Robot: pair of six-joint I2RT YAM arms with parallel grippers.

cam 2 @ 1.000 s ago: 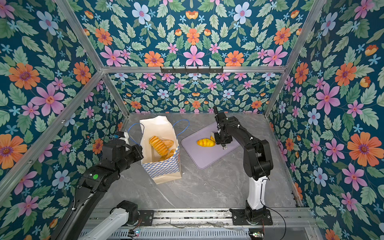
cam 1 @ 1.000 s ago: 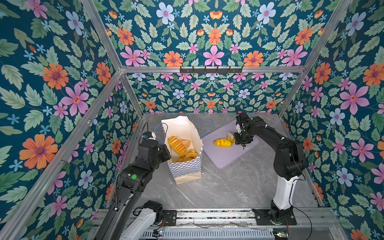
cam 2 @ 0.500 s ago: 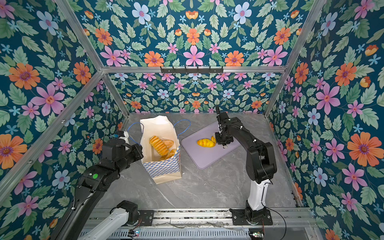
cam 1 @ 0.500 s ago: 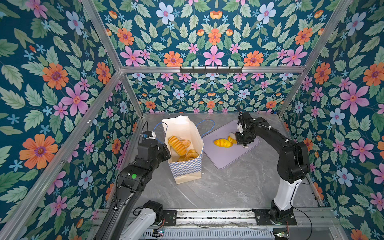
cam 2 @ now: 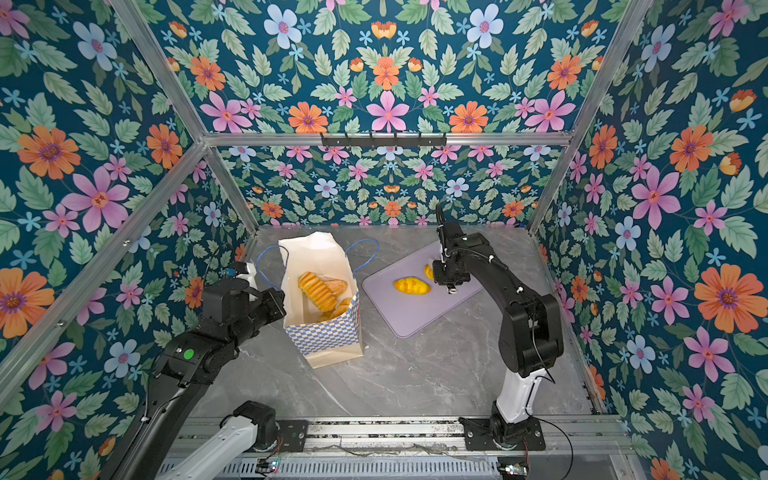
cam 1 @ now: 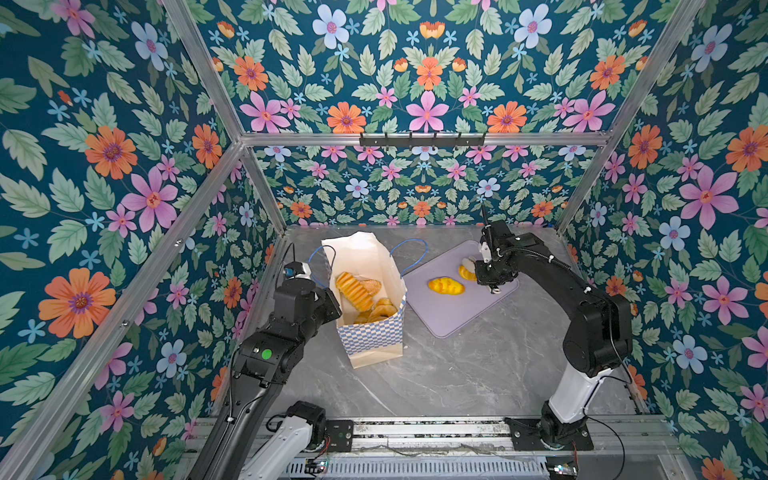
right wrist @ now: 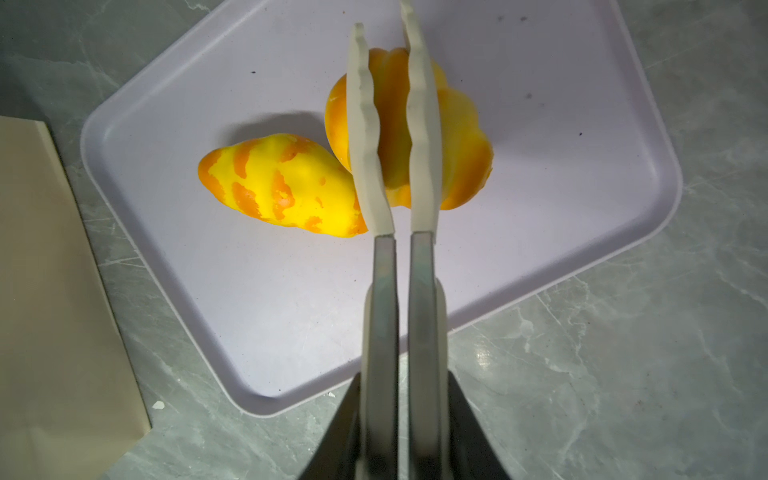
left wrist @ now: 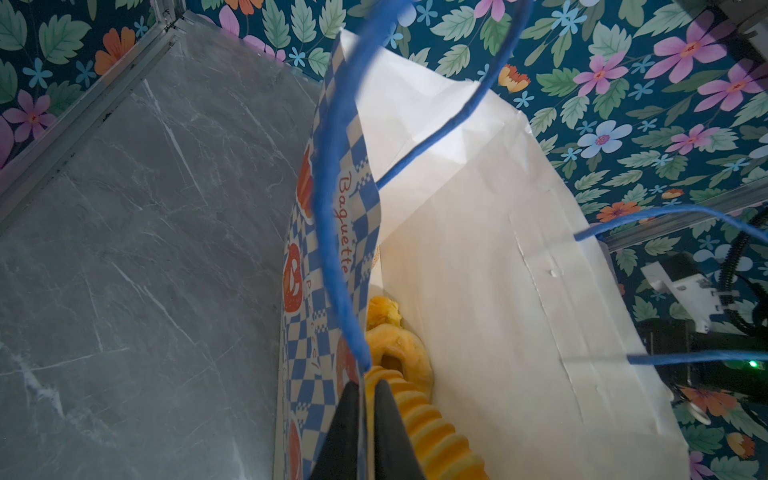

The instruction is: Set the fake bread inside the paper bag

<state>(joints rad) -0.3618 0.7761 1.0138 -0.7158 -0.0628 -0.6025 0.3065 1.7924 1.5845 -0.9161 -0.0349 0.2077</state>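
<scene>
The paper bag [cam 1: 370, 332] [cam 2: 328, 332] stands upright and open, with several pieces of fake bread inside, among them a ribbed roll [cam 1: 353, 291] [left wrist: 432, 424] and a ring [left wrist: 399, 349]. My left gripper [cam 1: 333, 298] [left wrist: 365, 399] is shut on the bag's checkered wall at its left rim. On the lavender tray [cam 1: 457, 320] [right wrist: 291, 291] lies one more piece of fake bread, and another is held just above it. My right gripper [cam 1: 471, 266] [right wrist: 381, 18] has its fingers pressed into the rounder bread [cam 1: 466, 272] [right wrist: 457, 137], and a striped yellow loaf [cam 1: 445, 286] [right wrist: 282, 183] lies free beside it.
Blue cord handles [left wrist: 332, 208] loop above the bag's mouth, one close in front of the left wrist camera. The grey marble table [cam 1: 457, 374] is fenced by flowered walls and metal frame bars. The bag's cream base [right wrist: 41, 291] stands near the tray's corner.
The right gripper's fingers have drawn together on the rounder bread and lifted it off the tray. The left arm and the bag have stayed where they were.
</scene>
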